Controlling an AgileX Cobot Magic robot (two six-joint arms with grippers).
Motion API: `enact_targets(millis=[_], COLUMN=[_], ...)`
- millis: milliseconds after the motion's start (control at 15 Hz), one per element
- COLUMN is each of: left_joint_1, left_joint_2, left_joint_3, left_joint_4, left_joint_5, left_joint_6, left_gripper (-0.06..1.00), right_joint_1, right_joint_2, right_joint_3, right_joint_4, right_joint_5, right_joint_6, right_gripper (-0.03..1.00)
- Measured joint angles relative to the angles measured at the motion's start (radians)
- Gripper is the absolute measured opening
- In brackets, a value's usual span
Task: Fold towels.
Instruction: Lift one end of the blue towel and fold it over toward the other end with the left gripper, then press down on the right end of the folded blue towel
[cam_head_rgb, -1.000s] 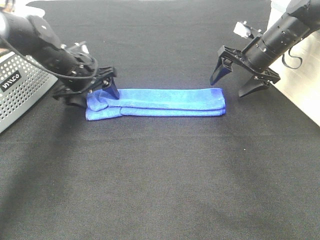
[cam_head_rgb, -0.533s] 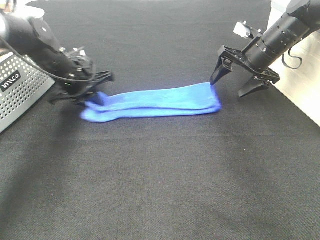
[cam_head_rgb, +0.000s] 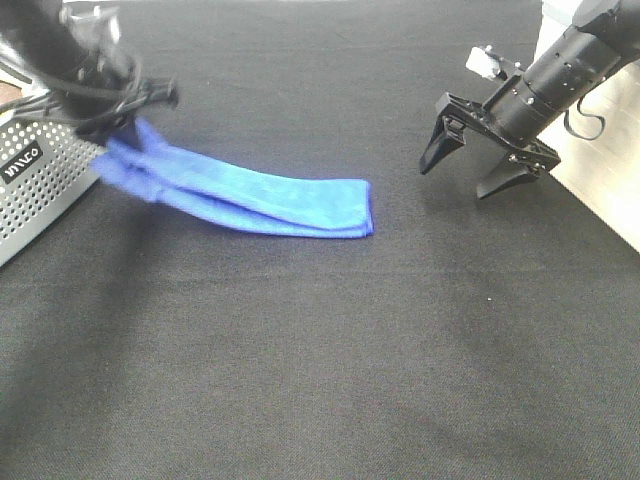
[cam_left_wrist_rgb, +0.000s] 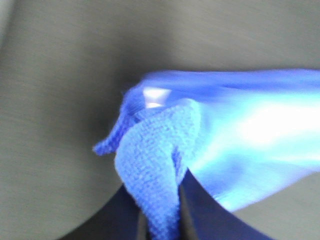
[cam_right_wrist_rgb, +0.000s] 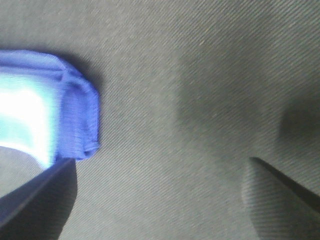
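The bright blue towel (cam_head_rgb: 250, 195), folded into a long strip, slopes from the black table up to my left gripper (cam_head_rgb: 125, 120) at the far left. That gripper is shut on the towel's left end and holds it lifted near the basket. The left wrist view shows the towel (cam_left_wrist_rgb: 165, 150) bunched between the jaws. The towel's right end lies on the table at the middle. My right gripper (cam_head_rgb: 480, 165) is open and empty, hovering to the right of the towel. The right wrist view shows the towel's end (cam_right_wrist_rgb: 60, 115) and bare cloth between the jaws.
A perforated grey basket (cam_head_rgb: 35, 185) stands at the left edge, just beside the lifted towel end. The black cloth-covered table (cam_head_rgb: 330, 350) fills the view. A pale floor strip (cam_head_rgb: 610, 185) lies past the table's right edge.
My left gripper has risen and pulled the towel's left end up and to the left. The towel's right end slid left, away from the right gripper. The right arm has stayed put.
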Motion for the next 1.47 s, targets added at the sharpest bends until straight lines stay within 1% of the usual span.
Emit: enact_targets(millis=[133, 267, 333, 400, 533, 600, 667, 800, 867, 1000, 1133, 1200, 1267, 1333, 1467], left_joint_1=[-0.060, -0.113, -0.113, -0.137, -0.154, -0.160, -0.169, -0.199, -0.220, -0.239, -0.245, -0.245, -0.244, -0.237, -0.193], left_joint_2=[0.000, 0.003, 0.003, 0.019, 0.073, 0.098, 0.118, 0.135, 0.138, 0.138, 0.138, 0.138, 0.136, 0.127, 0.083], left_joint_3=[0.000, 0.000, 0.000, 0.000, 0.000, 0.000, 0.000, 0.000, 0.000, 0.000, 0.000, 0.000, 0.000, 0.000, 0.000], left_joint_4=[-0.095, -0.155, -0.155, -0.204, -0.293, -0.339, -0.376, -0.445, -0.492, -0.561, -0.610, -0.633, -0.637, -0.638, -0.630], left_joint_5=[-0.030, -0.096, -0.096, -0.133, -0.160, -0.173, -0.191, -0.246, -0.294, -0.346, -0.362, -0.368, -0.383, -0.394, -0.413], left_joint_6=[0.000, 0.000, 0.000, 0.000, 0.000, 0.000, 0.007, 0.054, 0.071, 0.082, 0.116, 0.150, 0.173, 0.212, 0.292], left_gripper=[0.09, 0.09, 0.09, 0.09, 0.11, 0.16, 0.23, 0.35, 0.42, 0.50, 0.61, 0.67, 0.68, 0.69, 0.69], right_joint_1=[0.000, 0.000, 0.000, 0.000, 0.000, 0.000, 0.000, 0.000, 0.000, 0.000, 0.000, 0.000, 0.000, 0.000, 0.003], right_joint_2=[0.000, 0.000, 0.000, 0.000, 0.000, 0.000, 0.000, 0.000, 0.000, 0.000, 0.002, -0.011, -0.027, -0.048, -0.082], right_joint_3=[0.000, 0.000, 0.000, 0.000, 0.000, 0.000, 0.000, 0.000, 0.000, 0.000, 0.000, 0.000, 0.000, 0.000, 0.000], right_joint_4=[0.000, 0.001, 0.001, 0.001, 0.008, 0.012, 0.019, 0.030, 0.040, 0.048, 0.062, 0.078, 0.097, 0.139, 0.270], right_joint_5=[0.016, 0.030, 0.030, 0.040, 0.048, 0.048, 0.048, 0.048, 0.048, 0.048, 0.049, 0.051, 0.059, 0.071, 0.113], right_joint_6=[0.000, 0.000, 0.000, 0.000, 0.000, 0.000, 0.000, 0.000, 0.000, 0.000, 0.000, -0.004, -0.016, -0.044, -0.111], right_gripper=[0.84, 0.84, 0.84, 0.84, 0.84, 0.84, 0.84, 0.84, 0.84, 0.84, 0.84, 0.84, 0.84, 0.84, 0.84])
